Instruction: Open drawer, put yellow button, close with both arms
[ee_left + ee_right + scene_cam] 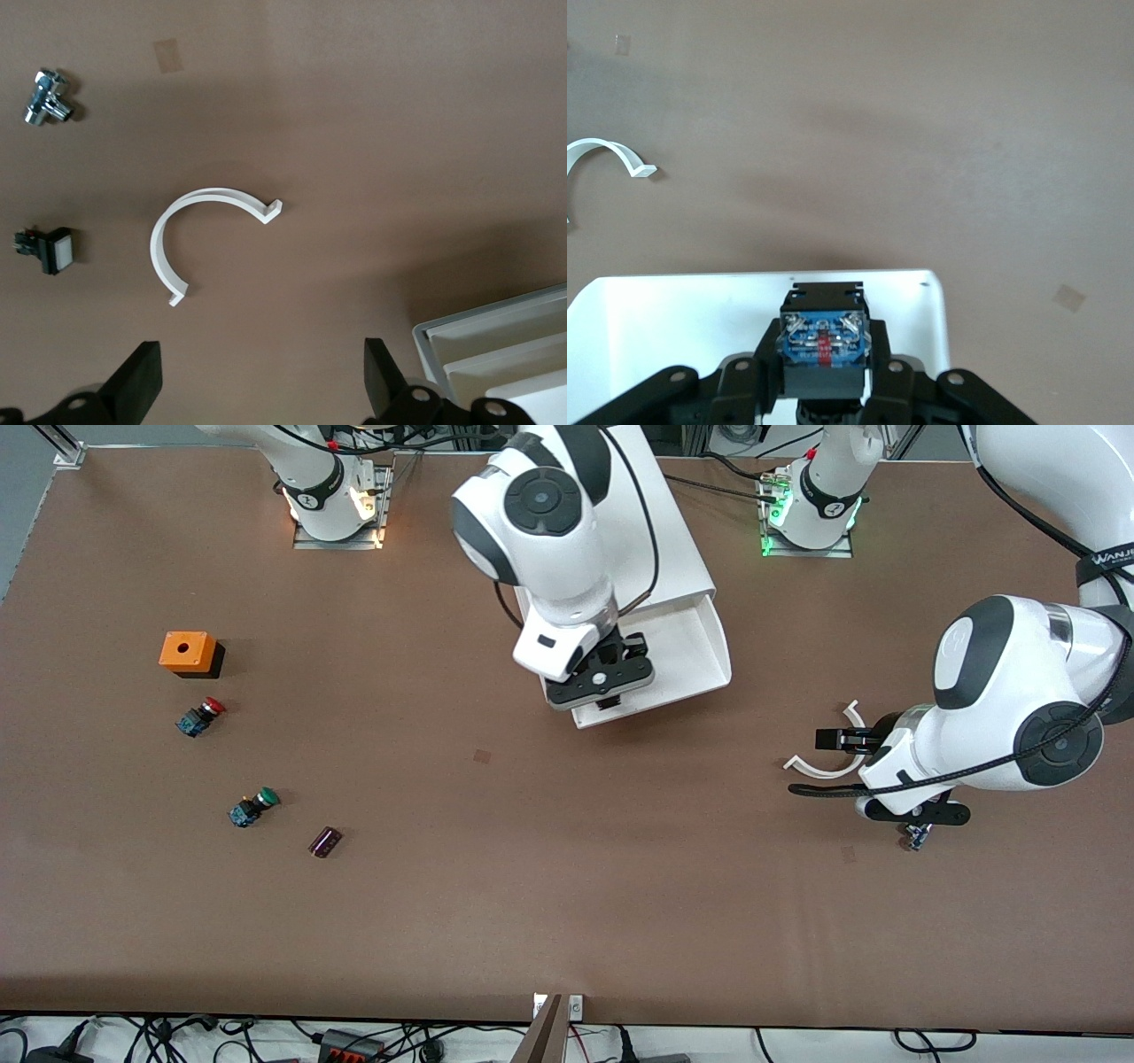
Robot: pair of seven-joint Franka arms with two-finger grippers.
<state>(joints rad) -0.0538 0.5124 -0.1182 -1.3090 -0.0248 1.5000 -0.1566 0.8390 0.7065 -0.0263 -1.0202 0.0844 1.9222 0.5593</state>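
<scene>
Brown tabletop carries one white cabinet by the robots' edge, its drawer pulled out. Over the drawer, the right gripper pinches one switch, blue-and-black body showing, cap hidden, so yellow is unconfirmed. Near the left arm's end, the left gripper gapes wide, holding nothing, above one white curved clip. Two other switches, red-capped and green-capped, lie toward the right arm's end.

On the dark band around my left arm's upper white link I can read pale letters, "WANJE", cut off by the frame's edge. The round dark collars on my two white bases each carry a small pale mark, but I cannot make out what it says. Nothing else I see bears legible writing.
</scene>
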